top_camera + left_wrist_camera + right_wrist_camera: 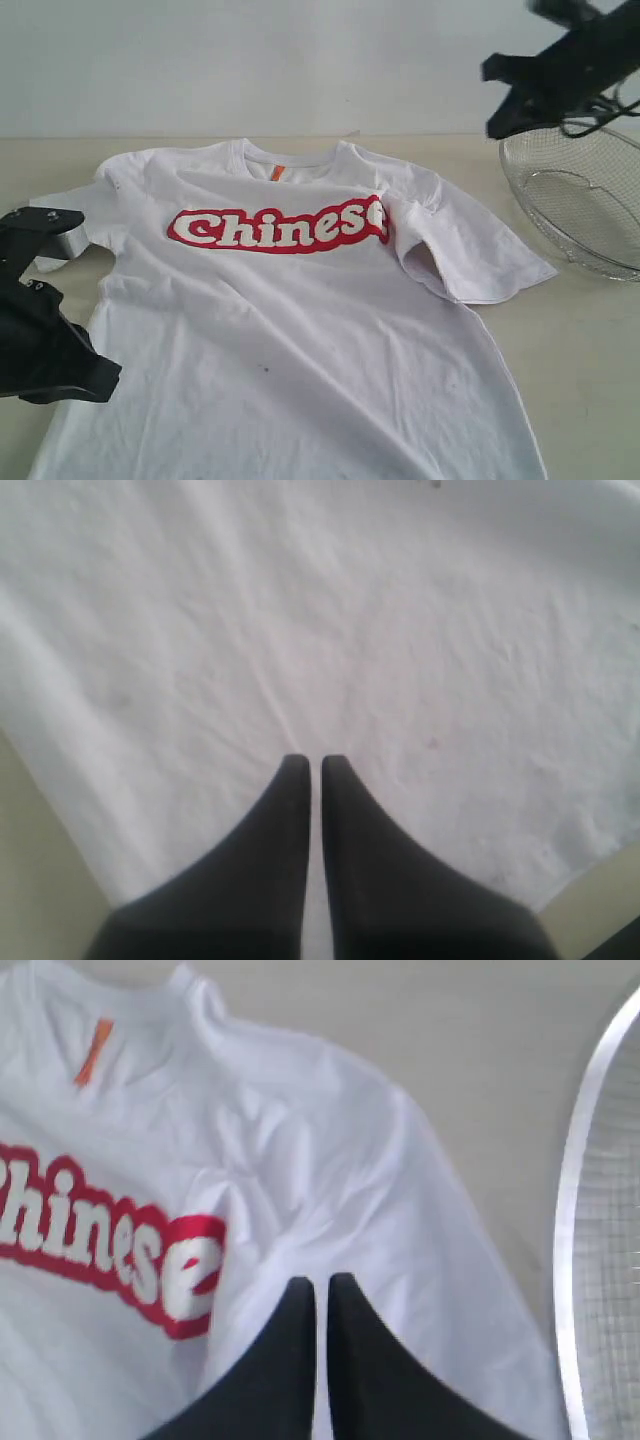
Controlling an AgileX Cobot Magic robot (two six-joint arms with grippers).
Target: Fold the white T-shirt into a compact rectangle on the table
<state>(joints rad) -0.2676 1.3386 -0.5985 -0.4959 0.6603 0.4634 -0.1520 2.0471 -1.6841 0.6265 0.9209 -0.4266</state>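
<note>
The white T-shirt [300, 330] lies front up and spread out on the table [590, 350], with red "Chinese" lettering [280, 228] across the chest and an orange neck tag [277, 172]. Its right-hand sleeve [455, 255] is rumpled and laps over the end of the lettering. My left gripper [100, 385] [315, 765] hovers shut and empty over plain cloth [350, 630] near the shirt's lower left edge. My right gripper [505, 110] [320, 1282] hangs shut and empty, high at the back right. Its wrist view looks down on the sleeve and shoulder [330, 1180].
A round silver wire-mesh basket [580, 200] [600, 1260] stands on the table at the right, close to the rumpled sleeve. Bare beige table shows beyond the collar [450, 1040] and beside the shirt's left edge [30, 880].
</note>
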